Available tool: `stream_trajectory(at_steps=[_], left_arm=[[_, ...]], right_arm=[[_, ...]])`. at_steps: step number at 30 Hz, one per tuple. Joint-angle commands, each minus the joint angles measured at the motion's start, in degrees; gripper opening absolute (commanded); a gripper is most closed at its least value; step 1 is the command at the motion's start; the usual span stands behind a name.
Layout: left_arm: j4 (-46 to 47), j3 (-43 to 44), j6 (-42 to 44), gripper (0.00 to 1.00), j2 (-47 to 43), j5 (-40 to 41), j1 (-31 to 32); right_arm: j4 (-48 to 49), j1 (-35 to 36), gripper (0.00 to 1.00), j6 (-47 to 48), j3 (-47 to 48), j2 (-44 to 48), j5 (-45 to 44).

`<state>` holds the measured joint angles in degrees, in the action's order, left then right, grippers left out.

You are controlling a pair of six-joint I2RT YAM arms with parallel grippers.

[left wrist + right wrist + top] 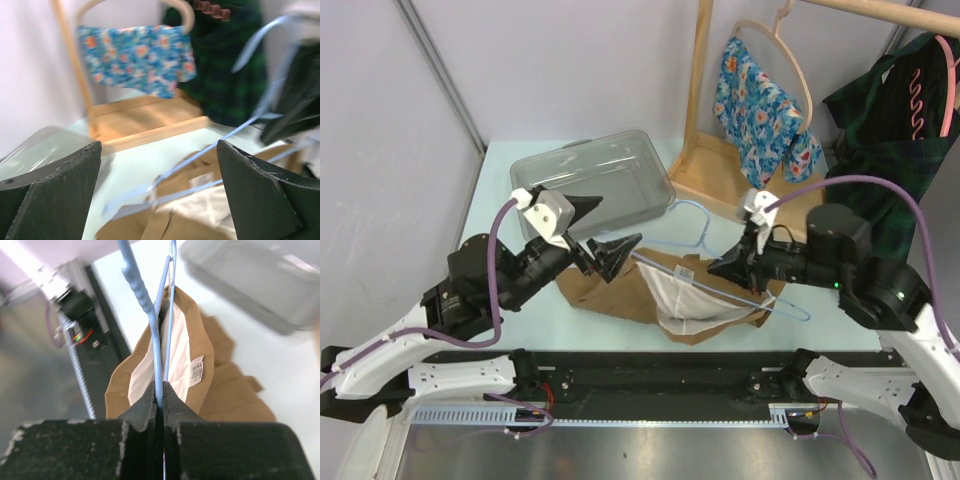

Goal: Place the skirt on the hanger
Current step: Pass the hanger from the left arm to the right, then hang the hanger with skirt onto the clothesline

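I see the skirt by the near edge, the hanger across it. The bin sits behind it, the rack at the far right corner.

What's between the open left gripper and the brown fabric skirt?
Only the light-blue plastic hanger, pinched by the right gripper, crosses the brown skirt ahead of the left gripper; otherwise nothing visible.

the skirt is tan with a white lining and a small white label at the waist. it hangs from the hanger above the table, waist open. the hanger is thin and pale blue, tilted, its hook toward the far side. one arm crosses the open waist, pinched in the right gripper.
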<state>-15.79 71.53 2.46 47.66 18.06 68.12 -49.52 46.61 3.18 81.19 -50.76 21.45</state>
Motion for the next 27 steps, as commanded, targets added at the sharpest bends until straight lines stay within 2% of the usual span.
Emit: stream_trajectory(at_steps=[1, 4, 7, 13, 19, 27], left_arm=[[3.0, -0.8, 0.9, 1.00, 0.6, 12.7, 0.2], [4.5, -0.8, 1.0, 1.00, 1.7, 16.9, 0.1], [6.8, -1.1, 1.1, 1.00, 3.0, 17.4, 0.1], [7.8, -0.6, 0.9, 1.00, 5.8, 18.1, 0.2], [11.8, 0.5, 2.1, 1.00, 7.7, 18.4, 0.1], [8.7, 10.5, -0.9, 1.00, 19.4, 13.8, -1.7]], right_arm=[[4.9, -0.5, 0.00, -4.4, 2.4, 8.9, -14.7], [5.0, -0.5, 0.00, -6.3, 4.3, 10.7, -22.9], [4.0, -0.3, 0.00, -7.8, 8.8, 11.5, -32.5], [0.6, -0.4, 0.00, -7.2, 19.2, 10.0, -43.7], [-1.0, -0.2, 0.00, -6.0, 24.1, 10.3, -45.4], [-2.6, -0.2, 0.00, -7.7, 24.5, 14.4, -47.7]])
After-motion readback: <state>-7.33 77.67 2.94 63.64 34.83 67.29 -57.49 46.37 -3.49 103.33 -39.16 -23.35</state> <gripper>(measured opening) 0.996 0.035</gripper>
